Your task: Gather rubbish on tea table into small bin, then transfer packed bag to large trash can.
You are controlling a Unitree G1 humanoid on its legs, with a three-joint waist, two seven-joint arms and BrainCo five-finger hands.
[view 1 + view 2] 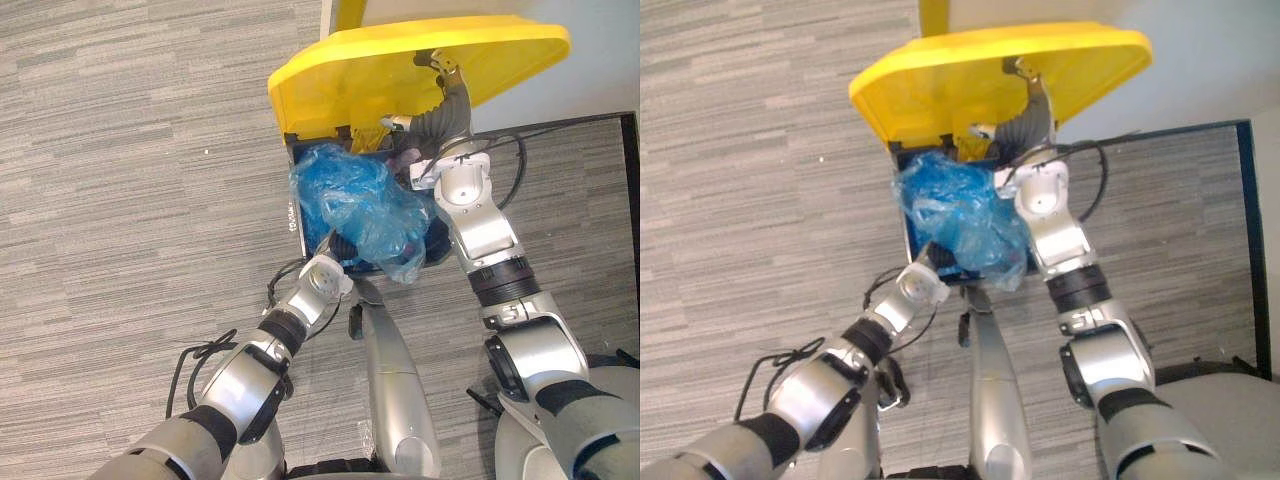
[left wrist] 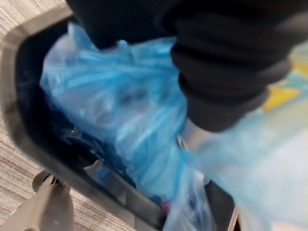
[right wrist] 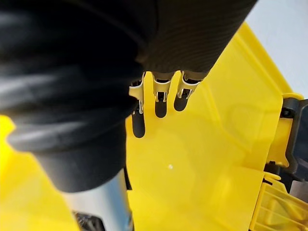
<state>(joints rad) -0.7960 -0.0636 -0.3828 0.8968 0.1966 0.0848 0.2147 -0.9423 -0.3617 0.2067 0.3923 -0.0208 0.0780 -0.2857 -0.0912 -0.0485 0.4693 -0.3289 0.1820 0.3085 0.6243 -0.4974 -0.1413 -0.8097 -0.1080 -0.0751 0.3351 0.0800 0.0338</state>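
A: On the grey striped carpet (image 1: 120, 200)?
B: Dark large trash can (image 1: 295, 225), blue plastic bag (image 1: 360, 195) in its mouth. Right hand (image 1: 443, 78), fingers (image 3: 160, 91) straight, props the yellow lid (image 1: 370, 70); left hand (image 1: 342, 246) beneath the bag, grip: cannot tell.

The blue bag (image 1: 355, 195) largely hides the left hand (image 2: 221, 67).

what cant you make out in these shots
- How the left hand holds the blue bag: hidden under the bag in the eye views, and behind its own dark cover in the left wrist view.
- What the bag contains: crumpled plastic, blurred in the left wrist view.
- Inside of the trash can: blocked by the bag and the arms.
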